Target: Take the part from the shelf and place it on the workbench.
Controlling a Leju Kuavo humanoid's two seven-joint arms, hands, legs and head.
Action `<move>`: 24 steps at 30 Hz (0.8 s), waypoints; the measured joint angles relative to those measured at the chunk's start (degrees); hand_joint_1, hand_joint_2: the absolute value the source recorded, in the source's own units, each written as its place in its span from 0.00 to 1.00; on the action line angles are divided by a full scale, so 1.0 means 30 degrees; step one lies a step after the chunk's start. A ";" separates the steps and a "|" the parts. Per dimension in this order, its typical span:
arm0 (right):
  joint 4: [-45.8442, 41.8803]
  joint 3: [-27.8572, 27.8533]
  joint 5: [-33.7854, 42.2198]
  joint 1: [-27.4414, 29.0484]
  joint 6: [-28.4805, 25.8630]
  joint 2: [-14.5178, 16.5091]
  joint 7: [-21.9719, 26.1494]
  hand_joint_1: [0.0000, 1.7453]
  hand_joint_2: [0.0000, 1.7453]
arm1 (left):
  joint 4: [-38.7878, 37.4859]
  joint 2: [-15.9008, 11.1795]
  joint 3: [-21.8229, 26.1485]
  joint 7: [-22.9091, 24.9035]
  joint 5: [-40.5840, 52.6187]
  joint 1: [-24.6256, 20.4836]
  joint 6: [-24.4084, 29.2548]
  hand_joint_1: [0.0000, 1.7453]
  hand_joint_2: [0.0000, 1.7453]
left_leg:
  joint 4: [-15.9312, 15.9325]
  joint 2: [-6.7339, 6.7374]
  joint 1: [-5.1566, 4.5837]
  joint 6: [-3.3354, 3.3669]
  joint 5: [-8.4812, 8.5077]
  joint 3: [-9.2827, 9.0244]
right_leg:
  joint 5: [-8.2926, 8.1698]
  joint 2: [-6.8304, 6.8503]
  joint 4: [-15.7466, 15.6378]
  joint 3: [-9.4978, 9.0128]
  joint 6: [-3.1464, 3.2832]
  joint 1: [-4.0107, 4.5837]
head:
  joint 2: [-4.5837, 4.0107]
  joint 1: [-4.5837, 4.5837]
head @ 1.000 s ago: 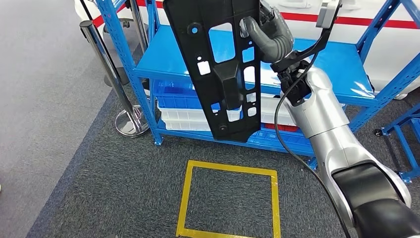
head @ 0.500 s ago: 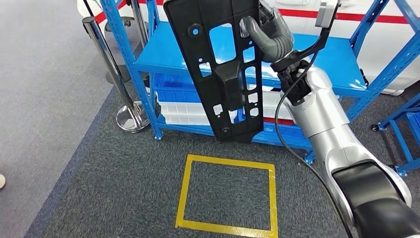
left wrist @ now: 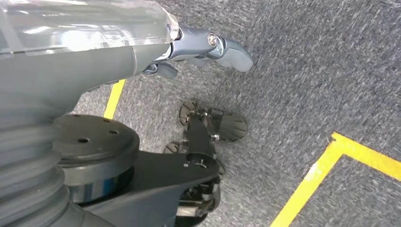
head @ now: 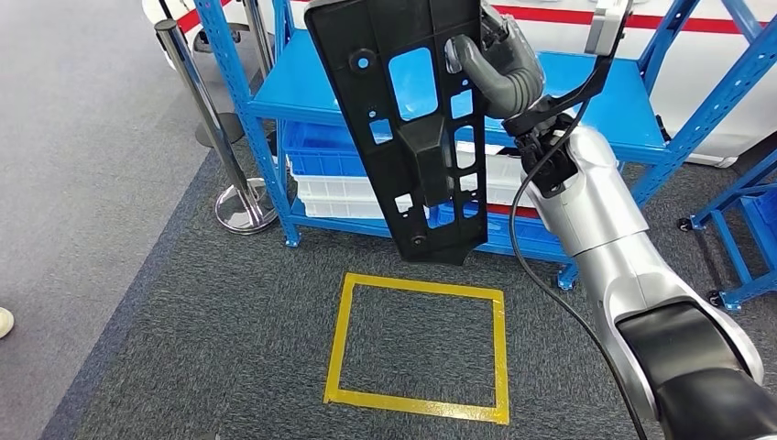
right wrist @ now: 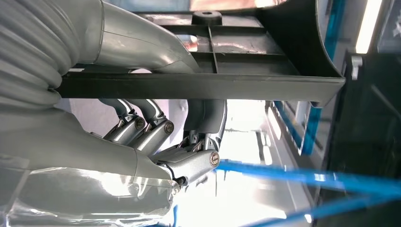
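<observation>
A long black plastic panel (head: 408,128) with several cut-outs hangs upright in front of the blue shelf (head: 302,87). My right hand (head: 490,60) grips its upper right edge, thumb hooked over the front. In the right wrist view the same panel (right wrist: 265,61) lies across the thumb, with the fingers (right wrist: 146,130) curled behind its rib. My left hand (left wrist: 208,45) hangs over the grey carpet, holding nothing, fingers loosely extended.
A yellow tape square (head: 417,344) marks the carpet below the panel. White and blue bins (head: 334,179) fill the lower shelf. A chrome stanchion post (head: 215,137) stands at the shelf's left. Another blue frame (head: 733,247) stands at the right. A shoe tip (head: 5,321) shows at the far left.
The whole scene has slid slightly upward in the picture. The panel stays in my right hand's grip, held at the same height.
</observation>
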State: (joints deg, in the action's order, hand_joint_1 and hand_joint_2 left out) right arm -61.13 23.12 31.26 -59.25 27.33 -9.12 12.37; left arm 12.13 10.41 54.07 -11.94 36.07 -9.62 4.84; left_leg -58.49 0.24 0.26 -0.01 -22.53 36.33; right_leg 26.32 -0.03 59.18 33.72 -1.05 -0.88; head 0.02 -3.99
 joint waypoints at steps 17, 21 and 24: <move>-0.0306 0.0044 -0.0210 0.0342 -0.0258 -0.0027 0.0126 1.00 1.00 | 0.0000 -0.0011 -0.0009 0.0364 0.0037 0.0036 0.0363 0.00 1.00 | 0.0059 -0.0057 -0.0080 0.0289 -0.0878 -0.1110 | -0.1119 0.0014 -0.0078 0.0941 0.0043 0.0072 | -0.0002 -0.0002; -0.0302 0.0044 -0.0240 0.0340 -0.0253 -0.0075 0.0164 1.00 1.00 | 0.0000 0.0020 -0.0013 0.0381 0.0046 -0.0043 0.0783 0.00 1.00 | 0.0343 0.0045 0.0001 0.0675 -0.0248 -0.0662 | 0.1386 0.0005 0.3019 0.2128 -0.0206 0.0022 | -0.0002 -0.0002; -0.0288 0.0044 -0.0251 0.0448 -0.0257 -0.0091 0.0168 1.00 1.00 | 0.0000 0.0026 -0.0009 0.0384 0.0040 -0.0038 0.0998 0.00 1.00 | 0.0207 0.0045 -0.0018 0.0652 0.0090 -0.0061 | 0.2236 0.0009 0.5049 0.2462 -0.0316 -0.0004 | 0.0000 -0.0002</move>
State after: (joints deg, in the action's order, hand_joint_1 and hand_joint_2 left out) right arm -62.00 23.26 30.50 -57.90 26.56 -9.39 12.87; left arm 12.13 10.49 54.05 -10.79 36.20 -9.74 7.84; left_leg -57.87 0.38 0.21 1.95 -22.26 36.15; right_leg 33.03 0.00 74.33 41.10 -2.00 -0.89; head 0.02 -4.00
